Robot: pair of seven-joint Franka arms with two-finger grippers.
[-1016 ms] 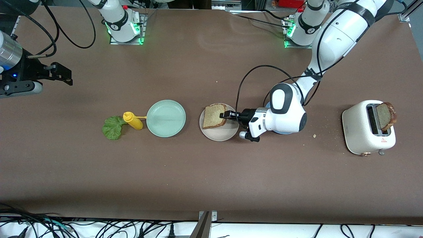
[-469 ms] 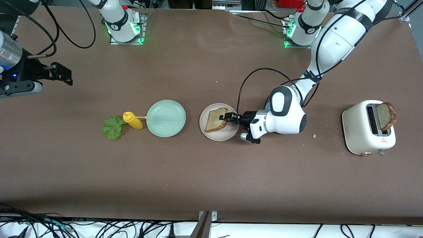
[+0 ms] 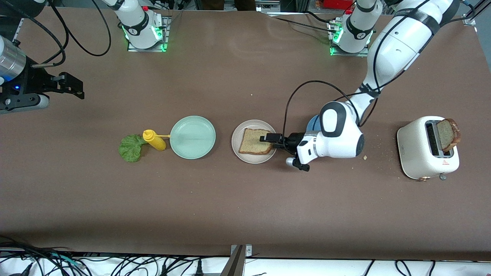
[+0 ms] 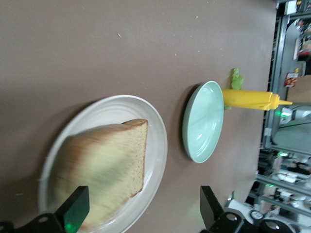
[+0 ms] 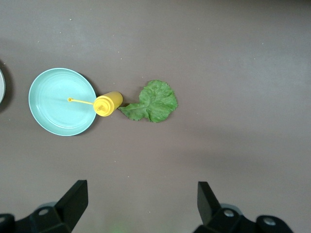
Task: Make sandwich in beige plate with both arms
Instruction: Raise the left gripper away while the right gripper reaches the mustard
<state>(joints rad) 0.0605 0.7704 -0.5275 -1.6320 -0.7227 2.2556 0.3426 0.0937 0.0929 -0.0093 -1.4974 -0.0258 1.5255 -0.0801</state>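
Bread slice [image 3: 254, 141]: laid flat in the beige plate [image 3: 245, 156].
Left gripper [image 3: 267, 138]: fingers spread wide, nothing held, at the slice's edge.
Right gripper [image 5: 141, 206]: fingers parted, empty, held over the counter [image 3: 245, 207].
Lettuce leaf [image 3: 130, 148]: beside the mustard bottle [image 3: 154, 140].

Matt beige plate [image 3: 254, 159]; glossy white toaster [image 3: 416, 153]

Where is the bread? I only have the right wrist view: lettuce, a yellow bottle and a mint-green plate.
Observer: One slice lies flat on the beige plate, beside the mint-green plate, toward the left arm's end.
Operator: Is the left gripper gripping it?
Observer: No. The left gripper is open, low over the slice's edge.
Operator: And the second slice?
Observer: The second slice stands in the toaster, at the left arm's end of the table.
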